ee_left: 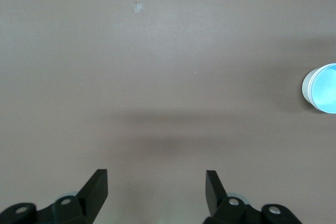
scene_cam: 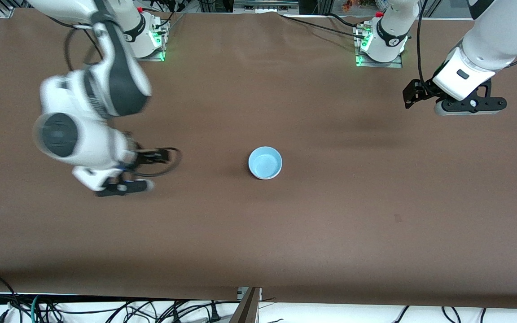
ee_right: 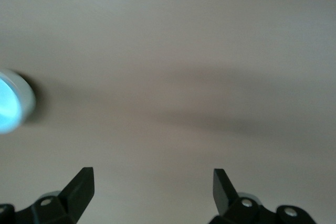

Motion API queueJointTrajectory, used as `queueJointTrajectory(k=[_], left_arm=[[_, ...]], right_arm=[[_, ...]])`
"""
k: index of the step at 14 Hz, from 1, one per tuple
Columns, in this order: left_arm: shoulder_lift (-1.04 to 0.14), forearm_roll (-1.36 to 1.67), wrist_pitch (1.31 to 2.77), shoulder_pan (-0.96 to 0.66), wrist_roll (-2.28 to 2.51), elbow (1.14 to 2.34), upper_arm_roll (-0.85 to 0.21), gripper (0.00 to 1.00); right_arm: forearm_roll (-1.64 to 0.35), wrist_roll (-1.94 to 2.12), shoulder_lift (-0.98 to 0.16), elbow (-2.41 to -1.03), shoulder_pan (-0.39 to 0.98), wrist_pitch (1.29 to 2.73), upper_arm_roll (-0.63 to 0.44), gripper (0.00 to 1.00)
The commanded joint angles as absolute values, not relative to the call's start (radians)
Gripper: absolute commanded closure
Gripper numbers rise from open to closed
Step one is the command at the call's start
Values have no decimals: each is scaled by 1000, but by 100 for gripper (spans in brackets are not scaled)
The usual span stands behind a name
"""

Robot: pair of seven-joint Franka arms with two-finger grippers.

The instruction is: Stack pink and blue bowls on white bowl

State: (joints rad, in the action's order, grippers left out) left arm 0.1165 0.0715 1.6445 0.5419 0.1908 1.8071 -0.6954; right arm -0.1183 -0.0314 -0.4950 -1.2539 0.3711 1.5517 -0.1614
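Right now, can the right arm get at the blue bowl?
Probably yes. The right gripper is open and empty, over bare table toward the right arm's end. Nothing stands between it and the blue bowl, which tops the stack at mid-table. The left gripper waits, well clear.

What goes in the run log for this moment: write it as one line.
blue bowl: topmost of stack, mid-table | left tool: open, empty, over bare table at left arm's end | right tool: open, empty, over table beside stack

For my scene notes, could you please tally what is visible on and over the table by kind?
Blue bowl topping a stack at mid-table: 1
Open grippers, both over bare table: 2 (left gripper, right gripper)
Total: 3
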Motion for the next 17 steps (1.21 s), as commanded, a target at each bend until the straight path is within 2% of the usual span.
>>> queueJointTrajectory(k=[1,3,6,10,15,17], left_arm=[[109,103,1647,572,141,1772,-671,13],[81,101,1647,609,74,1744,-657,9],[71,104,1644,680,-6,1721,-660,0],[64,104,1644,678,-2,1718,-660,0],[58,103,1644,666,-2,1715,-655,0],[54,100,1643,609,8,1697,-614,0]], right_arm=[[-104,80,-404,-1273,356,1430,-233,0],[-59,86,-330,-1285,283,1407,-203,0],[-9,84,-149,-1371,119,1416,-71,0],[58,72,-6,-1523,35,1407,11,0],[22,-3,29,-1552,28,1379,40,0],[20,5,20,-1545,15,1379,37,0]])
